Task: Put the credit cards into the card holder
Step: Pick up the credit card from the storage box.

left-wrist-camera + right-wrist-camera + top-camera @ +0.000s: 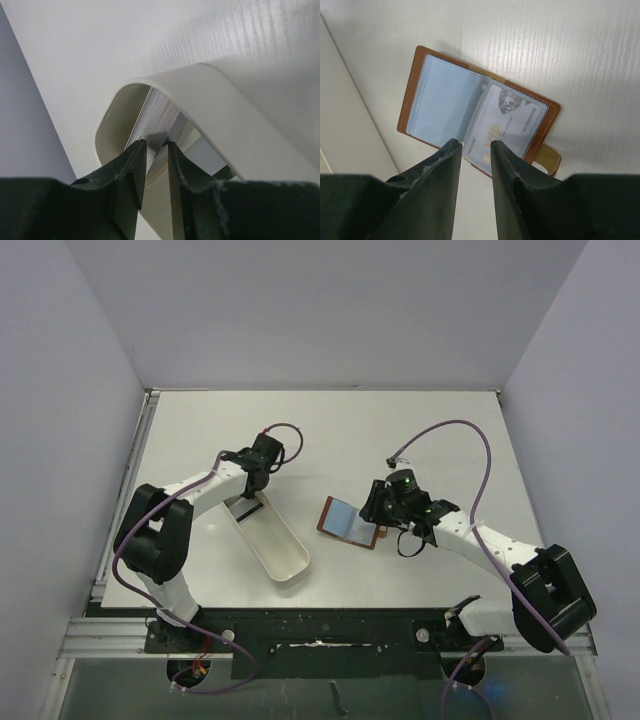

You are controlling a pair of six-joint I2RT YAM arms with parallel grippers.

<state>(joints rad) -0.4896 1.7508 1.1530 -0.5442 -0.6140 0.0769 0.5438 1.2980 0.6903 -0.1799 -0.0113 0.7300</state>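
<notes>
The card holder (pixel 345 521) lies open on the table, brown leather with pale blue pockets (pixel 442 102). A silver credit card (pixel 507 125) printed "VIP" sits in its right pocket; the left pocket is empty. My right gripper (pixel 473 144) is open and empty, just above the holder's near edge (pixel 374 510). Another silvery striped credit card (pixel 157 112) leans inside the far end of the white tray (pixel 235 125). My left gripper (pixel 157 145) is narrowly open with its tips at that card's near edge (pixel 251 486). No yellow-orange card shows.
The long white tray (pixel 282 548) lies slantwise left of the holder, and its side shows in the right wrist view (pixel 350 130). The holder's tab (pixel 551 158) sticks out on the right. Grey walls enclose the table on three sides.
</notes>
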